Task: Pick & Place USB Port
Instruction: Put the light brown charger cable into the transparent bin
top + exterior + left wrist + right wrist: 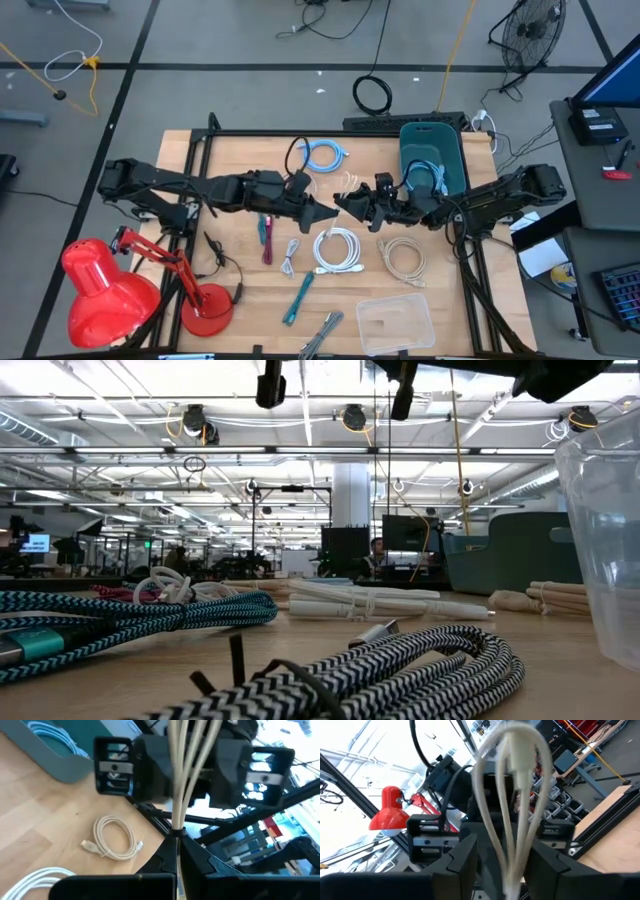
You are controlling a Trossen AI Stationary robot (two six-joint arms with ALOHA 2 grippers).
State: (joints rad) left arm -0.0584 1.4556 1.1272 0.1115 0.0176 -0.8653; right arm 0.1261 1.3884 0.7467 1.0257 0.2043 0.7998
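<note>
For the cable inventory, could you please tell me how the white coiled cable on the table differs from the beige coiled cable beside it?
The white coiled cable is brighter and makes a bigger, thicker bundle; the beige coiled cable is duller and its coil is thinner. The white one lies nearer the table's middle, the beige one nearer the teal bin. Both lie flat, untouched, on the wooden table.
</note>
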